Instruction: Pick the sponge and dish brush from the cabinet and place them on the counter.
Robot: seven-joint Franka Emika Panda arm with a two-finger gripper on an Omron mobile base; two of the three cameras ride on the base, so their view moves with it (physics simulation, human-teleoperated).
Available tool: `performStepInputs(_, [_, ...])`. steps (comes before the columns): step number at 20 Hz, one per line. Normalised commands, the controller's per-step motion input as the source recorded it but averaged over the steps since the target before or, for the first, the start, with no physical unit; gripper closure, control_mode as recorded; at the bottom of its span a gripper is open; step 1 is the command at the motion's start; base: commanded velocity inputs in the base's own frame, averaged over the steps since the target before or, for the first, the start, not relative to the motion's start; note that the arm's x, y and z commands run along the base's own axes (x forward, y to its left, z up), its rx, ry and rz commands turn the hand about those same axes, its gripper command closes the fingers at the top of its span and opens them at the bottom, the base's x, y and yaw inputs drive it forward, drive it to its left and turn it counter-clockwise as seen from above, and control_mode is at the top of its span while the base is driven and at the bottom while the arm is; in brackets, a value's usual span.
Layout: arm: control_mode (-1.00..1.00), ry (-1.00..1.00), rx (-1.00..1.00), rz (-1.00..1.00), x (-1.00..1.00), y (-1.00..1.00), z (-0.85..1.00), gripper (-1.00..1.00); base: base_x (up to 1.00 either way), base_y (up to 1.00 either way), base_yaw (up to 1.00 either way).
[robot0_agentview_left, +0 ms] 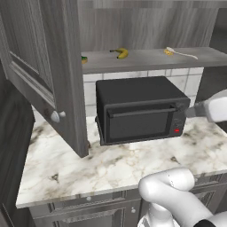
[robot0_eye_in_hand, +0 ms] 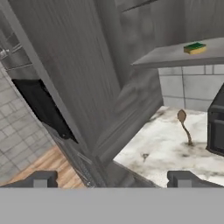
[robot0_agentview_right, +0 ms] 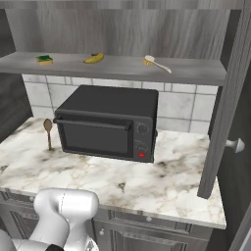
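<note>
we see the cabinet [robot0_agentview_right: 122, 29] open, dark grey wood grain, its doors swung wide. on its grey shelf the sponge [robot0_agentview_right: 44, 60], green over yellow, lies flat at the left end. the dish brush [robot0_agentview_right: 158, 63], white handle and yellow head, lies flat toward the right end. below, the counter [robot0_agentview_right: 162, 181] is white veined marble.

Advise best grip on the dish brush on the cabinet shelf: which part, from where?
Probably take the dish brush by the middle of its thin white handle, coming in from the open front of the cabinet. It lies flat on the shelf, yellow head toward the back left and handle angled forward right, so close across the handle. The banana lies apart to its left.
</note>
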Motion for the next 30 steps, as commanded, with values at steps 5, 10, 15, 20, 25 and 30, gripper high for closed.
performStepInputs(5, [-1.00, -0.15, -0.15, -0.08, 0.17, 0.00, 0.19, -1.00, 0.00, 0.00, 0.00])
performStepInputs(10, [-1.00, -0.02, -0.05, -0.04, 0.35, 0.00, -0.02, -1.00, 0.00, 0.00, 0.00])
performStepInputs(15, [-1.00, 0.00, -0.12, 0.00, 0.38, 0.05, -0.10, -1.00, 0.00, 0.00, 0.00])
performStepInputs(20, [-1.00, -0.14, -0.19, 0.00, 0.25, 0.07, 0.03, -1.00, 0.00, 0.00, 0.00])
performStepInputs(25, [-1.00, -0.18, -0.15, 0.00, 0.16, -0.01, 0.24, -1.00, 0.00, 0.00, 0.00])
performStepInputs(30, [-1.00, -0.02, 0.06, -0.11, 0.20, -0.38, 0.04, -1.00, 0.00, 0.00, 0.00])
